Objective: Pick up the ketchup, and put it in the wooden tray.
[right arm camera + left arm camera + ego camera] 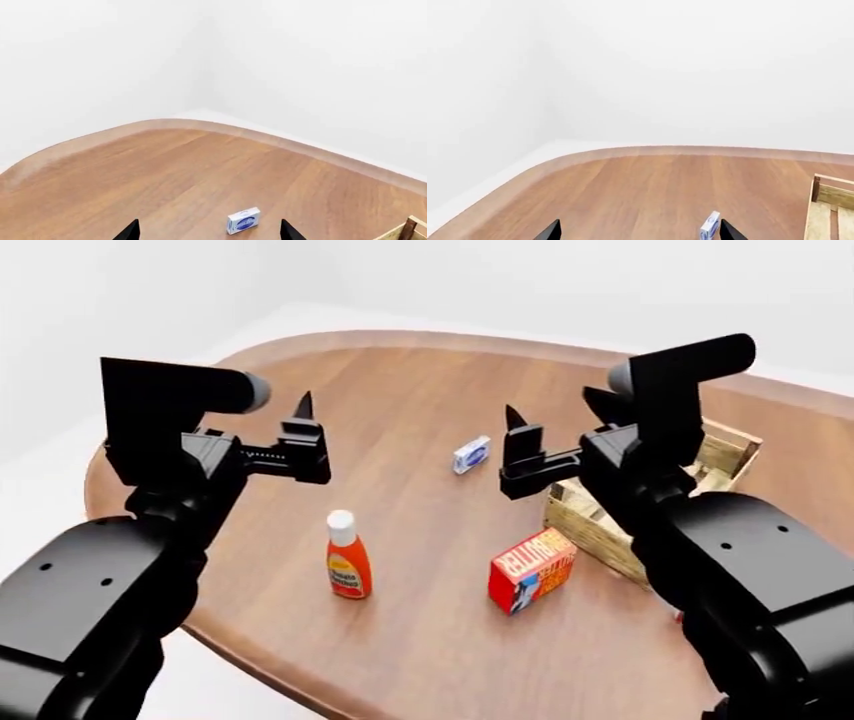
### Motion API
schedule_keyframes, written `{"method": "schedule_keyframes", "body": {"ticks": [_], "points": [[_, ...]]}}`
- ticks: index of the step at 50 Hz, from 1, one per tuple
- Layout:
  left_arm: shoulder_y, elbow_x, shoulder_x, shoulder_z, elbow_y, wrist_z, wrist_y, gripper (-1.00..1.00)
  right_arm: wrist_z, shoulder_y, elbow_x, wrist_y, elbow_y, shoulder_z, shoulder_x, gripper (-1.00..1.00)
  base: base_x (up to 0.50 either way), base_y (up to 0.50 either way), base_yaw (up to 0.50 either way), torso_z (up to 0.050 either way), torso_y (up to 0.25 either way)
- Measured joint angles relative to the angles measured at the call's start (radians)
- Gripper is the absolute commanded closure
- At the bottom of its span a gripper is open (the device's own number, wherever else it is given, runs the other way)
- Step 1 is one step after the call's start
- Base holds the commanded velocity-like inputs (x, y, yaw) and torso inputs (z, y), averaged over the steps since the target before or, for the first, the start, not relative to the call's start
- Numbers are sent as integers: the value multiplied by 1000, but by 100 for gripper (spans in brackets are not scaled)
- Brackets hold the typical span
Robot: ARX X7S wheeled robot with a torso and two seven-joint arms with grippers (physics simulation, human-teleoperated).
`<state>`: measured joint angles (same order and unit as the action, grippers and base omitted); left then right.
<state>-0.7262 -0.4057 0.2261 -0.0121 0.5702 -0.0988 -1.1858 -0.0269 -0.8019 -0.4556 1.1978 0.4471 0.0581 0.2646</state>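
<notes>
Items on my screens, listed in order: a rounded wooden table (427,400) carrying everything below. The ketchup (347,558), orange-red with a white cap and pale label, stands upright near the table's front edge, on the left-arm side of centre in my head view, free of any contact and well apart from the crate. The wooden tray (594,530) sits at the right side of the table, largely hidden behind my right arm; I see one long plank side and a far corner post, and the left wrist view catches one corner of it with slats visible. A red-and-orange box (531,570) stands tilted just beside the tray's near plank side, between the tray and the ketchup. A small blue-and-white box (470,455) lies farther back near the table's middle; my right wrist view shows it between the two fingertips' lines of sight, resting on bare wood. My left gripper (303,435) hangs in the air above the table, behind and above the ketchup, holding nothing; the left wrist view shows its two dark fingertips (550,231) spread wide apart. My right gripper (518,450) hangs in the air near the tray's far end, likewise carrying nothing, with its fingertips (129,232) set wide apart in the right wrist view.
</notes>
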Motion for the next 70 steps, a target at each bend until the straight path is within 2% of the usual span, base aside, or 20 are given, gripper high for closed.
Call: {"method": "schedule_keyframes", "body": {"ticks": [37, 51, 70], "points": [[-26, -13, 23, -10, -36, -9, 19, -100, 15, -12, -28, 9, -14, -14, -6, -100, 172, -463, 0, 0, 0], [-39, -12, 50, -6, -53, -1, 37, -100, 17, -27, -30, 17, -17, 7, 9, -100, 23, 9, 0, 0, 0], [-48, -15, 70, -25, -53, -10, 36, -100, 25, -41, -42, 27, -24, 16, 6, -100, 336, 124, 0, 0, 1]]}}
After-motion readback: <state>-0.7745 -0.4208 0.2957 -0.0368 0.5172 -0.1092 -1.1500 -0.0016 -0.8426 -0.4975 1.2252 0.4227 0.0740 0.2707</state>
